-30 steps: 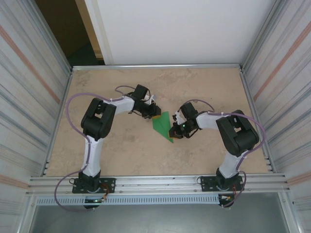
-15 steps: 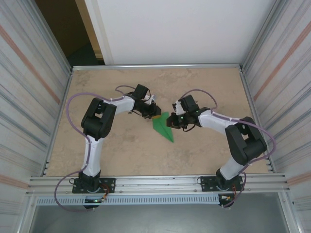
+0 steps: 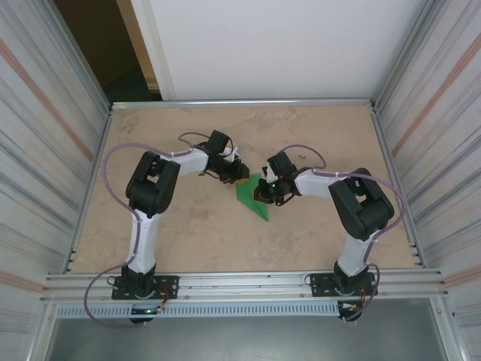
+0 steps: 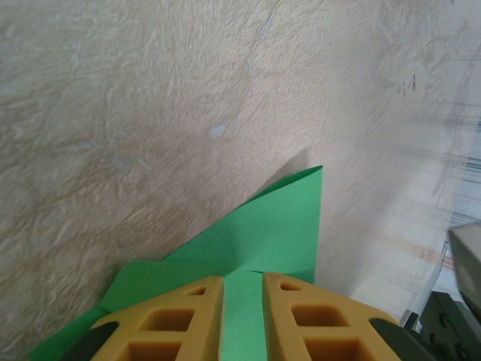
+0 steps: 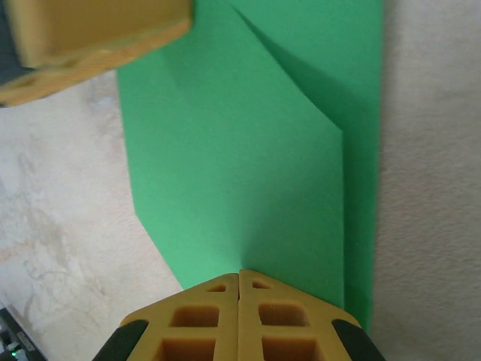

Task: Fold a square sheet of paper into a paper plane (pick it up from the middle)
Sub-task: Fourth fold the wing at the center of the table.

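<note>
Right gripper (image 5: 239,277): its two yellow latticed fingers are sitting pressed together with nothing between them. The tips are bearing down on the thin bright green paper sheet (image 5: 240,165) at bottom centre of the wrist frame. A folded flap is lying along the right side of that frame, its slanted crease running down from top centre.

Left gripper (image 4: 243,301): the fingers are standing a narrow gap apart at the bottom of its frame, with green showing in the gap. It is sitting over the sheet's far corner. It looks to be pinning rather than pinching, but I cannot tell whether the tips are actually pressing.

Overhead, the green paper sheet (image 3: 249,198) is lying as a narrow wedge at frame centre on the tan mottled table top (image 3: 188,233), between the left gripper (image 3: 237,173) and the right gripper (image 3: 261,194).

Change over the last second: the right gripper has been travelling from the wedge's lower tip up along its right edge, and its elbow has been swinging out and back. The left gripper and the sheet have been staying put.

Reading: the shut fingers are probably being dragged along the fold to set the crease while the left gripper is anchoring the sheet. The task looks to be mid-fold, with a pointed shape emerging but no centre ridge or wings yet. One risk is the sheet skidding if the anchor is light.
</note>
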Available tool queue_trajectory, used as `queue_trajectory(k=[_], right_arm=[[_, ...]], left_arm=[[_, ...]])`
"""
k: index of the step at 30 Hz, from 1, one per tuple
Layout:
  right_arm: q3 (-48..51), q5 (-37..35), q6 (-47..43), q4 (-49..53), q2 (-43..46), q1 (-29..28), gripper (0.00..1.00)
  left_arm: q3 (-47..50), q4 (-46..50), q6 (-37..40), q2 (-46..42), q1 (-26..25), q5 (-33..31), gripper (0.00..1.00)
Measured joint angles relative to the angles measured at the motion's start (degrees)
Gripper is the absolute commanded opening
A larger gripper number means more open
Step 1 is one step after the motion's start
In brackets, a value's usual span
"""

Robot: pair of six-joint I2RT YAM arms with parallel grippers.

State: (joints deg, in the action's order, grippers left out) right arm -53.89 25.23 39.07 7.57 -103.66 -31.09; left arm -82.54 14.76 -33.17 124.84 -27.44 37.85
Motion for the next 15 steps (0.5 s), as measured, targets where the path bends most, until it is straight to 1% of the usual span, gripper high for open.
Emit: queue_trajectory(k=[8,12,15], right_arm=[[2.75,2.05,1.03,-4.63,-0.24,1.14,0.03],[3.72,3.5,1.05,-6.4,-0.24,1.66,0.02],[3.91,3.78,1.03,-6.8,-0.24,1.88,0.02]], left_arm=[[-2.21,3.13,0.81,0.2,-0.02,-1.01,0.23],[-1.92,2.03,0.98,-1.29,-0.02,-0.83,0.24],[0.96,-1.4,0.7,-4.98,-0.07,-0.15,0.2]])
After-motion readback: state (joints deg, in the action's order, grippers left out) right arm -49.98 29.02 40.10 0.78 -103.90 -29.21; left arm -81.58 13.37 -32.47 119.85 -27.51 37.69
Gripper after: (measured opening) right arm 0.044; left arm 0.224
